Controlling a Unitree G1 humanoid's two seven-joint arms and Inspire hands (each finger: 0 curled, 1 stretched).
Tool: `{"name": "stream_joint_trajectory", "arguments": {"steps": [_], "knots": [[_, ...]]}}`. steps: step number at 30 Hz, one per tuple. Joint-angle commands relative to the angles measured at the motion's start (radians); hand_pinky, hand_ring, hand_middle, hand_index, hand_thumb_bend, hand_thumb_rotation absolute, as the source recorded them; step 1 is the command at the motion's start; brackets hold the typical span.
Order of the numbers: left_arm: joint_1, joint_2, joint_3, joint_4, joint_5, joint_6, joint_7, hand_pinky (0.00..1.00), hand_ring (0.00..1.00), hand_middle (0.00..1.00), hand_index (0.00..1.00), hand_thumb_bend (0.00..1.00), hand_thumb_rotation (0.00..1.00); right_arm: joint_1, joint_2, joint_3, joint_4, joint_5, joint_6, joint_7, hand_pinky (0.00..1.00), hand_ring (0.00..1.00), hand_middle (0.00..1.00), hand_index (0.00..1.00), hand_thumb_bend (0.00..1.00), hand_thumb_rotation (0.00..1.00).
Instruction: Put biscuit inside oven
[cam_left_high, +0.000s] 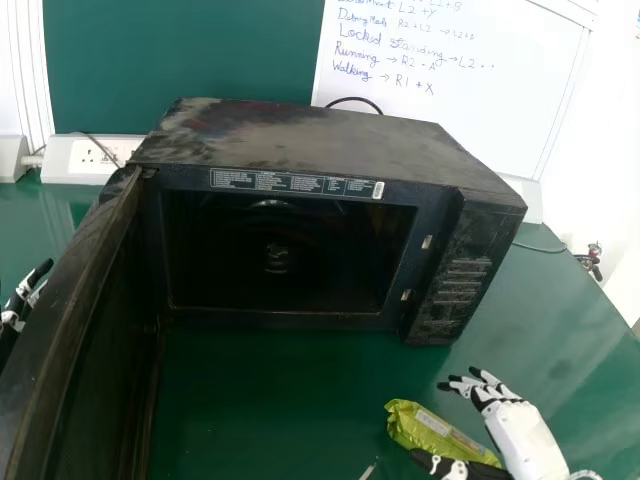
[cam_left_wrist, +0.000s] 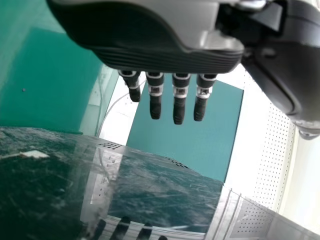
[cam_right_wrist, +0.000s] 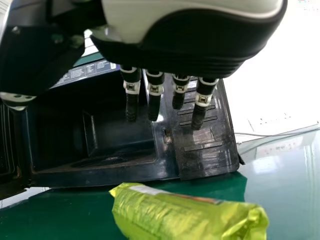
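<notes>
Grasping pending: my right hand (cam_left_high: 522, 440), fingers straight, must close round the packet (cam_left_high: 428, 428) toward the table's (cam_left_high: 555, 340) near edge; left hand (cam_left_wrist: 155, 106) uncurled.

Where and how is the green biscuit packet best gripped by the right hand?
Probably around the middle of the packet, the right hand coming from the robot's right, fingers on the side towards the oven, thumb opposite. Its long, plump body is narrower across than along, while the flatter wrapper ends look likelier to crumple.
</notes>
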Motion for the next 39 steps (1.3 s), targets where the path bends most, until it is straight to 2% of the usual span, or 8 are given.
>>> {"name": "stream_joint_trajectory", "arguments": {"steps": [1, 6, 12, 17, 26, 31, 39], "knots": [[0.004, 0.002, -0.004, -0.008, -0.005, 0.003, 0.003, 1.00, 0.94, 0.93, 0.94, 0.88, 0.96, 0.017, 0.003, -0.016, -0.007, 0.002, -0.019, -0.010, 0.83, 0.89, 0.92, 0.86, 1.00, 0.57], [0.005, 0.005, -0.004, -0.016, -0.007, 0.007, 0.005, 1.00, 0.94, 0.93, 0.94, 0.88, 0.96, 0.016, -0.011, -0.021, 0.015, 0.025, -0.029, 0.005, 0.81, 0.88, 0.91, 0.85, 1.00, 0.57], [0.015, 0.004, -0.009, -0.026, 0.001, 0.004, 0.003, 1.00, 0.94, 0.93, 0.94, 0.88, 0.97, -0.001, -0.094, -0.041, 0.043, 0.114, -0.012, 0.114, 0.79, 0.87, 0.91, 0.86, 1.00, 0.52], [0.020, -0.001, -0.014, -0.031, 0.005, 0.002, 0.006, 1.00, 0.93, 0.93, 0.93, 0.88, 0.97, -0.017, -0.140, -0.051, 0.062, 0.148, -0.002, 0.166, 0.79, 0.86, 0.90, 0.85, 1.00, 0.50], [0.020, -0.001, -0.010, -0.039, -0.004, 0.017, 0.010, 1.00, 0.94, 0.93, 0.93, 0.88, 0.96, -0.042, -0.173, -0.034, 0.087, 0.160, 0.000, 0.209, 0.80, 0.86, 0.90, 0.85, 1.00, 0.50], [0.025, -0.002, -0.012, -0.048, -0.004, 0.017, 0.010, 1.00, 0.94, 0.93, 0.93, 0.88, 0.96, -0.054, -0.189, -0.033, 0.093, 0.174, 0.014, 0.247, 0.85, 0.88, 0.92, 0.86, 1.00, 0.49], [0.036, -0.007, -0.019, -0.059, -0.001, 0.015, 0.012, 1.00, 0.94, 0.93, 0.93, 0.88, 0.96, -0.066, -0.186, -0.023, 0.126, 0.138, -0.021, 0.223, 0.83, 0.87, 0.90, 0.85, 1.00, 0.48]]}}
